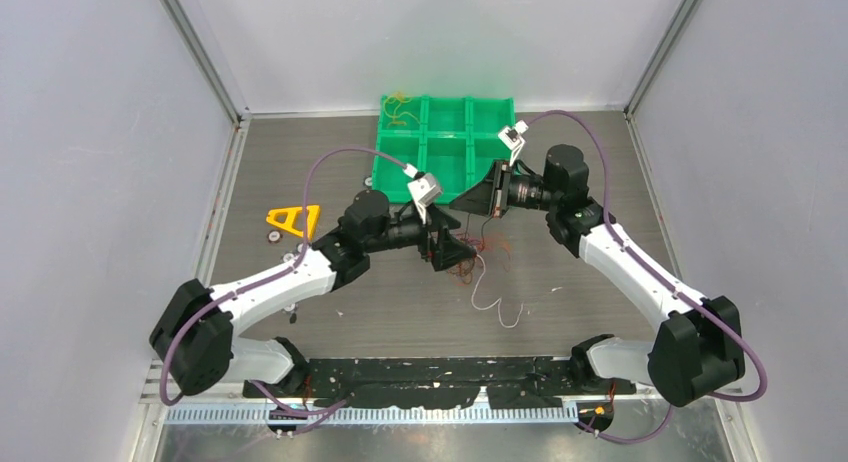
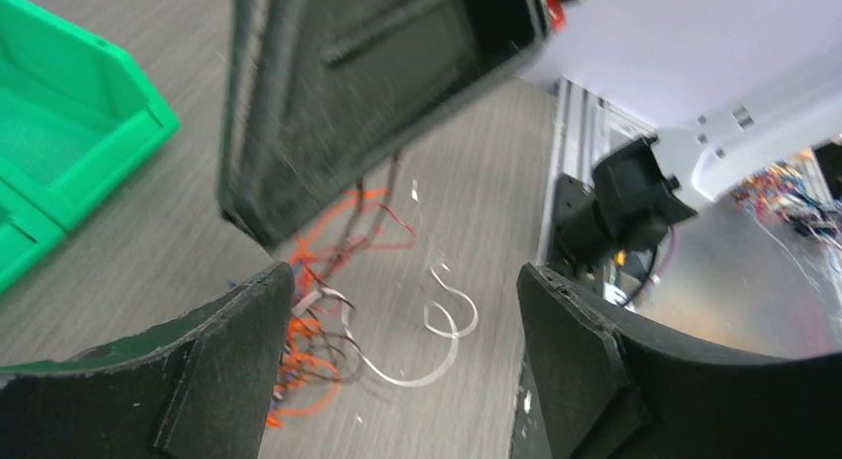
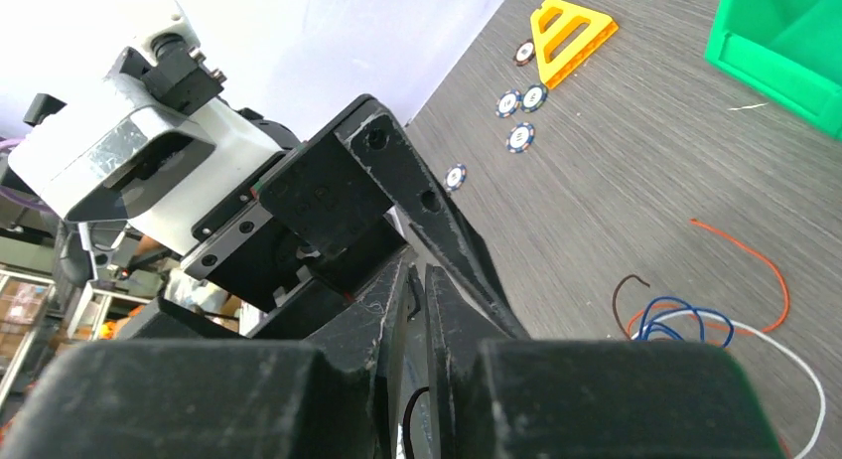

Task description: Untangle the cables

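The cables (image 1: pixel 482 254) lie in a loose heap on the table (image 1: pixel 360 312), near its middle and just in front of the green tray (image 1: pixel 447 132). The heap is mostly orange, red and dark strands knotted together. A white cable (image 1: pixel 492 300) loops out of it toward the arms' bases. Both grippers meet right over it.

The left gripper (image 1: pixel 455 250) hangs well above the table at the heap's left side with its fingers (image 2: pixel 228 370) spread wide, holding nothing. From its own camera, the orange tangle sits just beside the left finger and the white loop lies on the wood between the two.

The right gripper (image 1: pixel 470 202) comes in from the tray side, just above the left one. Its fingers (image 3: pixel 457 320) are pinched almost together, with only a thin slit between them, and a dark strand shows in that slit. From the left wrist, a few thin strands run up from the heap to its underside (so it has hold of part of the cables, though I cannot tell which colours).

The right wrist camera also shows an orange strand (image 3: pixel 765 265) and a blue strand (image 3: pixel 685 320) lying flat on the wood. A yellow triangle (image 1: pixel 293 220) lies well to the left, with small round discs (image 3: pixel 519 136) near it. A few yellow strands (image 1: pixel 400 104) sit in the tray's far left compartment.
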Robot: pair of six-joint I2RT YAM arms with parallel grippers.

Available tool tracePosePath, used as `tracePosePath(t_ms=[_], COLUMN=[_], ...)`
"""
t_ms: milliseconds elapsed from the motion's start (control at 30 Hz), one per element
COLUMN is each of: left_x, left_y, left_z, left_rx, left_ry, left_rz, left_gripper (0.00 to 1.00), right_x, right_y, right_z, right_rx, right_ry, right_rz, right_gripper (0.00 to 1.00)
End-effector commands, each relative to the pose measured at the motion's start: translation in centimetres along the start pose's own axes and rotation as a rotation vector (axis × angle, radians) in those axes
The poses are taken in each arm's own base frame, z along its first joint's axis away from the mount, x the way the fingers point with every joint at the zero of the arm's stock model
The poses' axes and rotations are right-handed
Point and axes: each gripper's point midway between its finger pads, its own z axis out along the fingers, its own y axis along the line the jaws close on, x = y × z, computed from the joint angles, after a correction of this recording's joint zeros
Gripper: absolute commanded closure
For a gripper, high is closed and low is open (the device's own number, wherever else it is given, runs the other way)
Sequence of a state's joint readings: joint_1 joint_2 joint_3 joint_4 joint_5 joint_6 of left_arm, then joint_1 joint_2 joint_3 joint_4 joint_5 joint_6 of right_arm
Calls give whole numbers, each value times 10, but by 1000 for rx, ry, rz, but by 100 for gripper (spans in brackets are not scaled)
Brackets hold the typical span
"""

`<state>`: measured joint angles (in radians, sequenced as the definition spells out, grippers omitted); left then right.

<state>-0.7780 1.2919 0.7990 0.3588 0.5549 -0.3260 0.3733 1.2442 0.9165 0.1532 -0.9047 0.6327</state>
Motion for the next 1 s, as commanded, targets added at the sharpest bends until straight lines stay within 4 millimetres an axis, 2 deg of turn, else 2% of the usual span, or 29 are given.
tracePosePath(t_ms=[0, 200, 367, 400, 433, 467, 500, 533, 567, 600, 633, 667, 700, 733, 767, 800, 867, 967], left_x=[-61, -67, -59, -54, -48, -40, -32, -25, -14, -4, 8, 19, 31, 44, 49, 57, 72, 91], left_y=[11, 16, 13, 11, 8, 2, 1, 0, 2, 9, 14, 19, 28, 35, 40, 41, 43, 53], left_z=[15, 29, 32, 30, 27, 22, 15, 5, -6, -19, -32, -44, -55, -65, -69, -71, -68, -55], left_rx=[-96, -115, -88, -77, -61, -30, -20, -16, -9, -12, -10, -24, -56, -86, -102, -106, -112, -144], left_ry=[-202, -212, -177, -160, -142, -113, -85, -59, -23, 17, 65, 102, 137, 172, 179, 194, 235, 295], left_rz=[62, 71, 50, 52, 59, 75, 88, 102, 96, 91, 82, 78, 60, 25, -10, -59, -148, -288], left_gripper=[20, 39, 75, 82, 82, 80, 74, 66, 58, 51, 46, 42, 39, 38, 36, 34, 32, 30], right_x=[-17, -19, -24, -25, -25, -29, -27, -34, -25, -44, -16, -12, 11, 35, 46, 68, 96, 119], right_y=[27, 32, 37, 33, 28, 15, 3, -17, -35, -36, -60, -62, -78, -82, -91, -95, -108, -116], right_z=[1, 1, -1, -2, -3, -8, -12, -23, -35, -47, -64, -72, -88, -97, -103, -104, -103, -84], right_rx=[-106, -145, -177, -164, -140, -96, -28, 43, 138, 193, 307, 345, 419, 432, 450, 442, 452, 426], right_ry=[-70, -104, -137, -142, -133, -144, -108, -114, -30, -23, 124, 182, 306, 399, 459, 528, 634, 702], right_rz=[27, 150, 191, 180, 191, 142, 172, 44, -78, -210, -307, -375, -433, -407, -448, -425, -445, -444], right_gripper=[82, 80, 77, 73, 69, 60, 56, 50, 47, 42, 38, 35, 30, 28, 22, 19, 15, 13])
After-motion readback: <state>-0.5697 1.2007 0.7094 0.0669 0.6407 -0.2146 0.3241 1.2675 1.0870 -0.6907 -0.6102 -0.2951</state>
